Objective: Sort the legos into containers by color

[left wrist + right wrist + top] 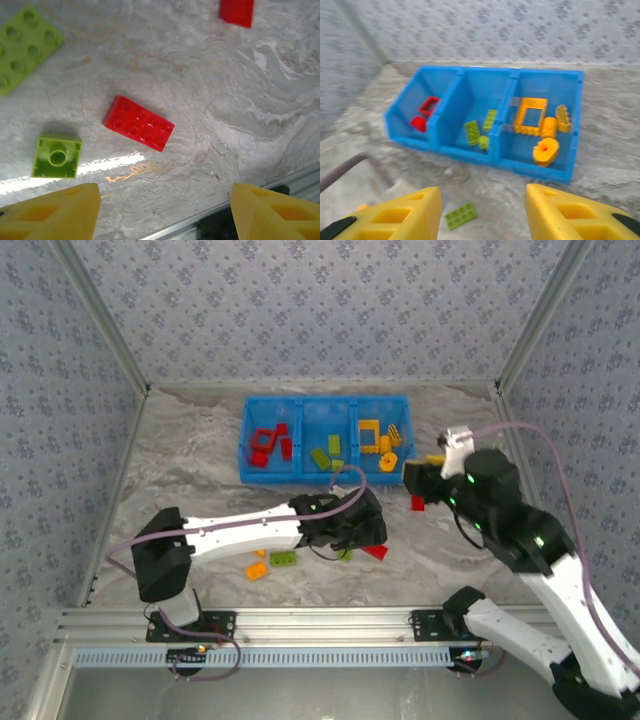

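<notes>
**Legos (pixel 376 552): loose red brick centred under my left gripper**

My target, as I read it, is the red two-by-four brick (pixel 138 123). It lies flat and studs up on the marbled table (pixel 250 100), in the middle of the left wrist view. The left gripper (pixel 165 194) hovers over it with its fingers spread wide and nothing between them, which looks like a line-up to straddle the brick. The brick sits skewed to the fingers, so I expect to need a wrist turn before coming down.

From the red brick, a lime plate (pixel 25 47) lies at 10 o'clock. A small lime brick (pixel 56 156), hollow side up, sits at 8 o'clock. A second red brick (pixel 236 11) sits at 1 o'clock. All three lie apart from it, so a clean pinch seems possible.

The blue bin (pixel 547 75) stands at 12 o'clock on the table. It holds reds in its left compartment, limes in the middle one and orange-yellows in the right one. The right gripper (pixel 482 195) faces it, spread and empty. In the top view an orange brick (pixel 256 568) waits at 9 o'clock from the red brick.
</notes>
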You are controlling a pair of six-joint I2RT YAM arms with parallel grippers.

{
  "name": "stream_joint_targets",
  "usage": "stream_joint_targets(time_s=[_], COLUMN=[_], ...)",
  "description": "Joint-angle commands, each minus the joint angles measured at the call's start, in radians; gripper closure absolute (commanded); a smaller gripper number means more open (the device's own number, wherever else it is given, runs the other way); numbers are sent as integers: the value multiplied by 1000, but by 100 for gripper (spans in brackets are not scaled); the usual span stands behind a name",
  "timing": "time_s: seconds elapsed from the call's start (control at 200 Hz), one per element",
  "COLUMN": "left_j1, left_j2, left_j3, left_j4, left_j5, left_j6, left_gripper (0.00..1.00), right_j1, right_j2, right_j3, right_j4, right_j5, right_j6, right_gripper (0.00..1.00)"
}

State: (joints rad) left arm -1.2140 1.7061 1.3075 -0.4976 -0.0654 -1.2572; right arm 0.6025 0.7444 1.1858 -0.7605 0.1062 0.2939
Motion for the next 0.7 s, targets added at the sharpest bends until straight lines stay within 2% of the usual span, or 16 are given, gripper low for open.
stream_joint_targets(time_s=[0.0, 0.07, 0.31, 0.495, 0.695], left_j1=[-4, -3, -7, -10, -7], left_j2=[48, 83, 226, 268, 350], left_j3=[29, 44, 193, 192, 247], left_j4=[24, 17, -88, -111, -141], left_j5=[51, 62, 86, 78, 87], left_j6=[-246, -350, -546, -690, -750], left_gripper=[28, 28, 31, 32, 34], right_j1=[12, 13, 15, 16, 17], right_j2=[-81, -118, -163, -165, -169], right_j3=[-13, -2, -38, -51, -67], right_j4=[-94, -131, -96, -89, -80], right_j5=[-125, -150, -277, -258, -273], right_j6=[-19, -10, -12, -5, 4], right_gripper=[50, 50, 49, 49, 49])
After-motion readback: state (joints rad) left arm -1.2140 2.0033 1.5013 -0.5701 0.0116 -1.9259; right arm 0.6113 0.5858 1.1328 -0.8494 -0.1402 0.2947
